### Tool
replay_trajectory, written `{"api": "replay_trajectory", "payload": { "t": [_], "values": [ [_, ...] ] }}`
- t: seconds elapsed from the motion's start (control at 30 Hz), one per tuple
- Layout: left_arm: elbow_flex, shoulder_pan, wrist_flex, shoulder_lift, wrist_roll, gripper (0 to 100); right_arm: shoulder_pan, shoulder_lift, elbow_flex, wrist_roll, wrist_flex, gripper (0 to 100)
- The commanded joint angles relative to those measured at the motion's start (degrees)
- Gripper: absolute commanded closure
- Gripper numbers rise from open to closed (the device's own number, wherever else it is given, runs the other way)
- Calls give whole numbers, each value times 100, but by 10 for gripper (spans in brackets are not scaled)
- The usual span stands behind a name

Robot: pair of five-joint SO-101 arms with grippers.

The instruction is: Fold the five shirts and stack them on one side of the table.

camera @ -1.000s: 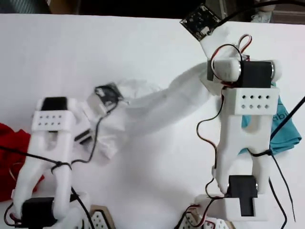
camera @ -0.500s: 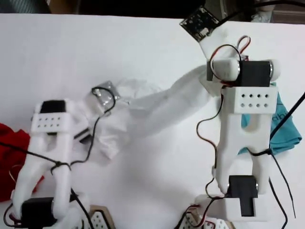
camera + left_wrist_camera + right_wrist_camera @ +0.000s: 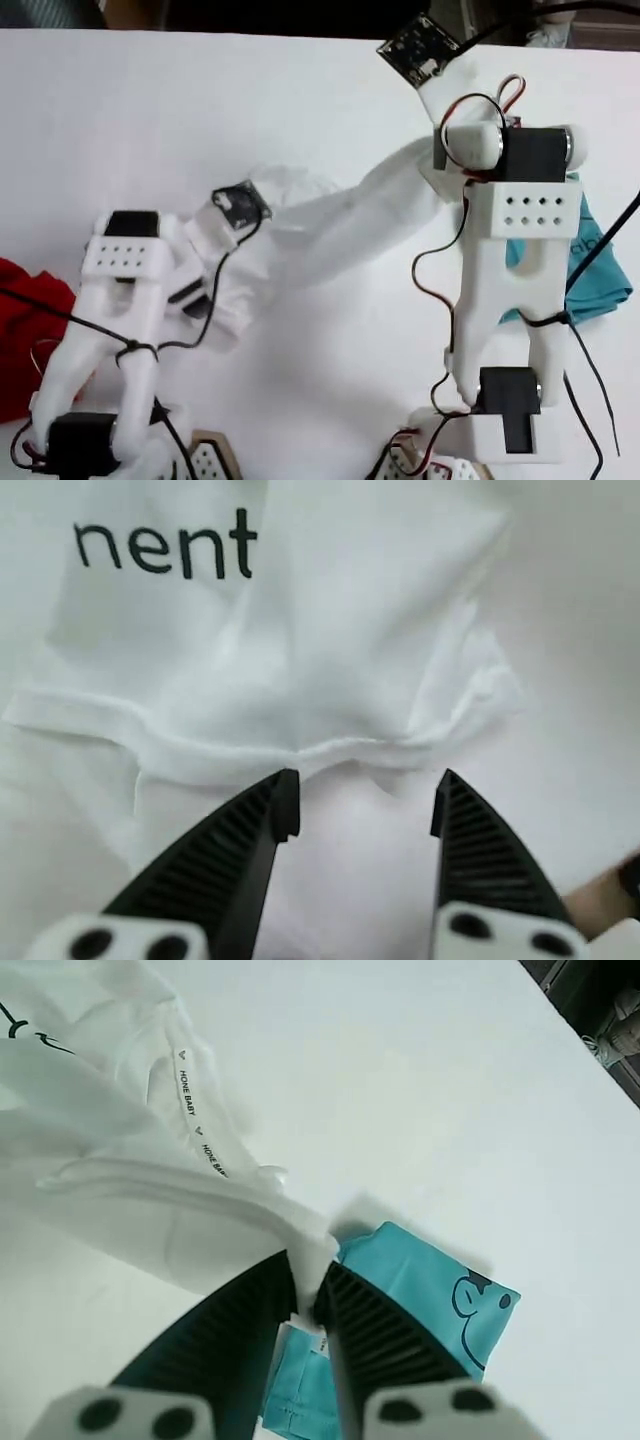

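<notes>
Quick read on where we're at: the white shirt (image 3: 330,225) is pulled into a long band across the middle of the bench (image 3: 150,110). In the high view its long axis runs diagonally from the left arm's side up toward the right arm.

The right end effector (image 3: 310,1280) is pinched tight on one end of that band, w/ a bit of fabric edge squeezed between the tips. It's just beside the teal shirt (image 3: 420,1280), which lies on the bench under the right arm. So that end is anchored, imo.

The left end effector (image 3: 365,800) is spread wide and holding nothing. In its wrist view the shirt's hem (image 3: 340,750) runs crosswise to the fingers, just past the tips and roughly centred on the gap. The rest of the shirt, incl. the dark lettering, lies further out beyond the hem.

That's the relation we think the next move turns on. The free end is straight ahead of the left arm, which is clearly the nearer one. Our guess is it needs a short push fwd and down before closing. We can't tell how many layers sit at that hem, tbh.

The red shirt (image 3: 25,330) is bunched at the left bench edge, well apart from all this and not folded yet.
</notes>
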Motion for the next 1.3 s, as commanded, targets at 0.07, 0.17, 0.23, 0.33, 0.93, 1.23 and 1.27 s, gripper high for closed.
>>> {"api": "replay_trajectory", "payload": {
  "t": [0.07, 0.17, 0.23, 0.33, 0.93, 1.23, 1.27],
  "values": [
    [-453, 97, 607, -70, 308, 766, 40, -277, 246, -35, -31, 978],
    [-84, 123, 273, -70, 167, 766, 40, -321, 255, -44, -31, 978],
    [127, 123, 26, -70, 88, 766, 13, -338, 255, -44, -31, 978],
    [233, 123, -97, -70, 123, 766, -22, -338, 255, -44, -31, 978],
    [4, 800, 668, -53, 369, 766, 22, -321, 255, 9, -251, 978],
    [787, 791, -598, -26, 1037, 767, -13, -330, 255, 9, -251, 978],
    [796, 800, -738, -26, 1125, 767, -13, -330, 255, 9, -251, 978]
  ]
}}
